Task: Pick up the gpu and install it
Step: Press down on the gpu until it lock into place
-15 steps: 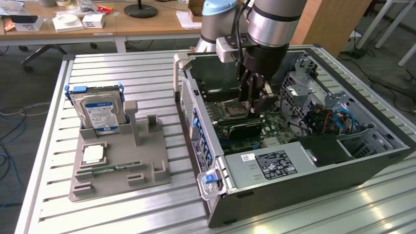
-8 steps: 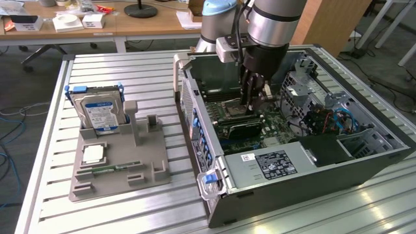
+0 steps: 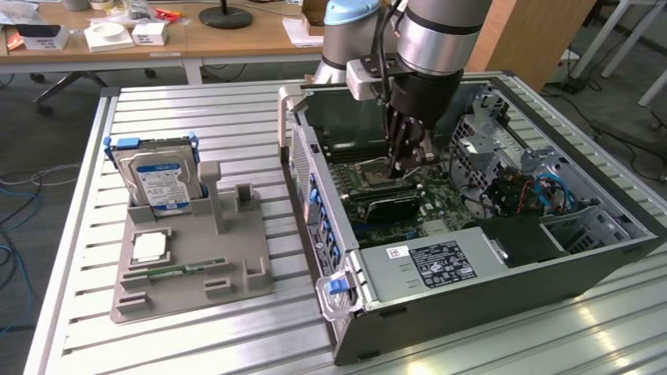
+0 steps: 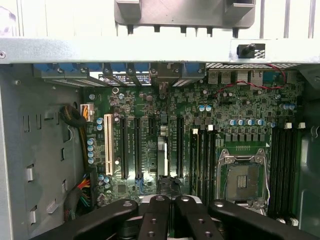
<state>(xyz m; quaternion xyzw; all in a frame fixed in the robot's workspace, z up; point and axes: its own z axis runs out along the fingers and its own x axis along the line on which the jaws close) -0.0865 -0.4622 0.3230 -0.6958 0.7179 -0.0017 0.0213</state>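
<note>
The gpu (image 3: pixel 391 207), a dark flat card, stands on edge on the motherboard (image 3: pixel 443 195) inside the open computer case (image 3: pixel 501 273). In the wrist view it shows as a thin strip (image 4: pixel 161 156) in an expansion slot, straight ahead of the fingertips. My gripper (image 3: pixel 398 168) hangs inside the case just above the card's top edge. Its black fingers (image 4: pixel 152 215) are drawn together, so the gripper (image 4: pixel 168 199) is shut. I cannot tell whether the tips touch the card.
On the exterior view's left a grey parts tray (image 3: pixel 187 289) holds a silver hard drive (image 3: pixel 158 183), a small chip (image 3: pixel 151 246) and a green memory stick (image 3: pixel 177 271). The empty CPU socket (image 4: pixel 243 177) and the case's drive cage (image 3: pixel 521 187) lie close to the gripper.
</note>
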